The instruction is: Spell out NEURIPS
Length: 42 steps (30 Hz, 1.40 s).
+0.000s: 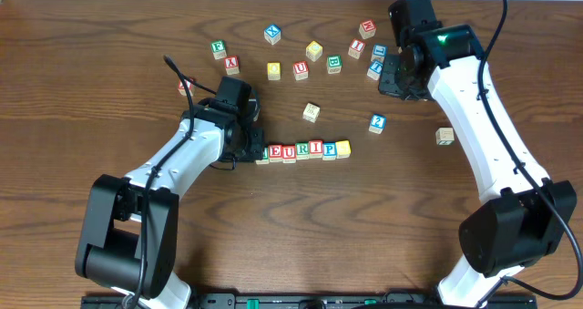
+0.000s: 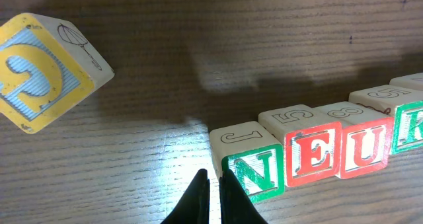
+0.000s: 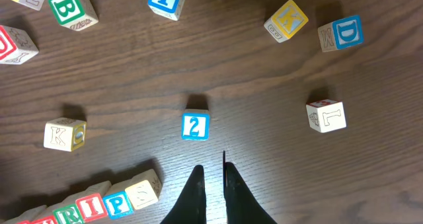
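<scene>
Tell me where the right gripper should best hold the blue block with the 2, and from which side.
Take the blue block by two opposite side faces, coming straight down from above. It lies flat and alone, with bare table on every side, so the right gripper has room to close on it.

Overhead: high above the brown wooden table [image 1: 91,63], looking straight down. It is far off, so the whole scene fits in.
Left wrist: very low and close, looking at a slant. The row of wooden letter blocks [image 2: 317,154] looks big and runs off at 3 o'clock.
Right wrist: higher up, looking almost straight down. The row is small at 8 o'clock, and the blue wooden block with a 2 [image 3: 195,127] is in the middle.
Shared: all three see the row. Overhead and right wrist both see the blue block.
</scene>
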Available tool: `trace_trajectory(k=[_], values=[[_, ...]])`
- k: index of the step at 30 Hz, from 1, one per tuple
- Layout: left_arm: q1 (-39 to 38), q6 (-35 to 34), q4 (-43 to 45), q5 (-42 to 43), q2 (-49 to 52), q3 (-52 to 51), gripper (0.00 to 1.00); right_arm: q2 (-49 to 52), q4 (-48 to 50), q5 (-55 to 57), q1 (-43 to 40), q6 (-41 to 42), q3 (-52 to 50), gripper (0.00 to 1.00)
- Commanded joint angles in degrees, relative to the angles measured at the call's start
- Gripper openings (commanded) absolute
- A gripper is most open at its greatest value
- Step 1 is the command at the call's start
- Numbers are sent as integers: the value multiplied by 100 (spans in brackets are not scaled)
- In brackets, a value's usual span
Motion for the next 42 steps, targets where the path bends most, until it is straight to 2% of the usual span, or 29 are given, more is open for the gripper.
trace_trajectory(k=[1, 5, 42], values=[[-9, 35, 11, 94, 26, -90, 8, -87, 15, 7, -24, -81, 114, 5], [-9, 37, 24, 278, 26, -90, 8, -87, 35, 7, -24, -83, 114, 6], [-2, 37, 85, 212, -15, 28, 8, -87, 50, 9, -28, -107, 114, 6]])
